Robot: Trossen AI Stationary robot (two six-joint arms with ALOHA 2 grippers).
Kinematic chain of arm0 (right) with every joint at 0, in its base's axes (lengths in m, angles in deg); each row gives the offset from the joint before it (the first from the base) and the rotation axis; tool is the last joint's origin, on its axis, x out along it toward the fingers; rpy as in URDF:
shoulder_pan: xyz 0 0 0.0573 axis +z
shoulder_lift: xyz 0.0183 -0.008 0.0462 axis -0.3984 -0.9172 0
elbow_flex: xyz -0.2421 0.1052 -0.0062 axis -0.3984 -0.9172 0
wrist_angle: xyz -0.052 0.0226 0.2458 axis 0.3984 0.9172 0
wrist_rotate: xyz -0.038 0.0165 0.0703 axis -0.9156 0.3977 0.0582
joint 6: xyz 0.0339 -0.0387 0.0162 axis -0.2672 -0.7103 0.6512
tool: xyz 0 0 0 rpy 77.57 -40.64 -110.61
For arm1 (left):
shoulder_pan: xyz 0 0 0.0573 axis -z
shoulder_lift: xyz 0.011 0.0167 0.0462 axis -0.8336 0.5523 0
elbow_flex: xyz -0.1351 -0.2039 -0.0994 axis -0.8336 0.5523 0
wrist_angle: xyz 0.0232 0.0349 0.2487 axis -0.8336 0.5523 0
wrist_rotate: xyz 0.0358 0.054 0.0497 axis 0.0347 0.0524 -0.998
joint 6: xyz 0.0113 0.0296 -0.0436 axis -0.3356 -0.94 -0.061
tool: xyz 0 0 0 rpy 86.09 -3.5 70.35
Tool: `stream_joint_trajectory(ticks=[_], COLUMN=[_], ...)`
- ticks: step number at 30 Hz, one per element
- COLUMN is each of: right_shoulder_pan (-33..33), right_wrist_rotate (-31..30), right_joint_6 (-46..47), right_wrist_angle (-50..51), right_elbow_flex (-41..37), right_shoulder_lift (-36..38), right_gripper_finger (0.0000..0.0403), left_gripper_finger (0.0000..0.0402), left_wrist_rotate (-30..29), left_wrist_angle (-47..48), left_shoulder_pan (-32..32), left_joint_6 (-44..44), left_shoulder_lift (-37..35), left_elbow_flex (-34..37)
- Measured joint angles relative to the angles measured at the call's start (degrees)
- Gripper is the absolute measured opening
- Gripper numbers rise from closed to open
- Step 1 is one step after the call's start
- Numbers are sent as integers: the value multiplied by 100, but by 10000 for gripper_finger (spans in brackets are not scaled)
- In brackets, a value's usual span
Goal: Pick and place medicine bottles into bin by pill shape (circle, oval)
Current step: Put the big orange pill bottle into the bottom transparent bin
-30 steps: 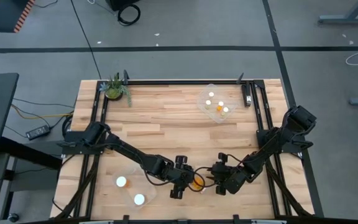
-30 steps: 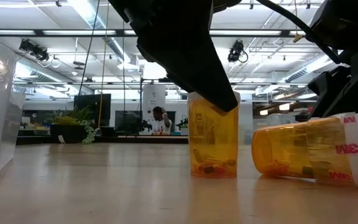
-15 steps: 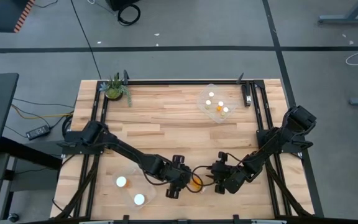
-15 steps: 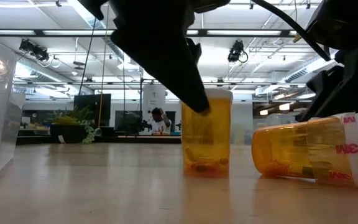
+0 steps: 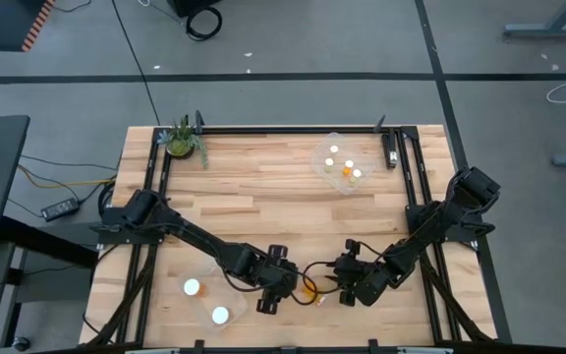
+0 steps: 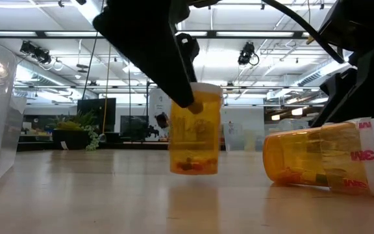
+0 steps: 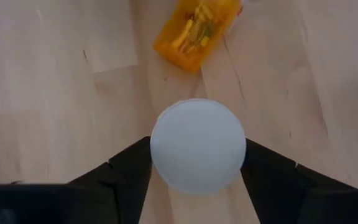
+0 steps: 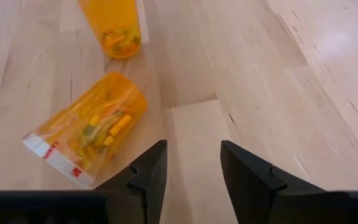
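Near the table's front edge, left gripper (image 7: 197,163) pinches an upright medicine bottle (image 6: 194,129) clear of the wood, presumably for binning; right gripper (image 8: 191,163) waits spread beside the toppled bottle (image 8: 87,137).

The left gripper (image 5: 275,287) holds a bottle (image 6: 195,130) upright, clear of the table (image 5: 263,197) — open wood lies between it and the near bin (image 5: 209,295). On its other side a tipped bottle (image 6: 323,159) lies just beside, with the right gripper (image 5: 347,283) close over it, so passage there is tight. The far bin (image 5: 342,162) and plant (image 5: 183,140) stand well apart — mid-table is open.
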Motion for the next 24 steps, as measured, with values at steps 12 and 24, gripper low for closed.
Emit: stream_joint_trajectory(ticks=[12,24], right_shoulder_pan=[2,2], right_wrist_rotate=[-32,-34], right_joint_6=[-20,-13], right_wrist_angle=[-4,-12], right_elbow_flex=[0,0], right_shoulder_lift=[0,0], right_gripper_finger=[156,156], left_gripper_finger=[225,211], left_wrist_rotate=[238,218], left_wrist_angle=[663,1705], left_shoulder_pan=[237,517], left_joint_6=[367,748], left_shoulder_lift=[-374,-1042], left_elbow_flex=[1,1])
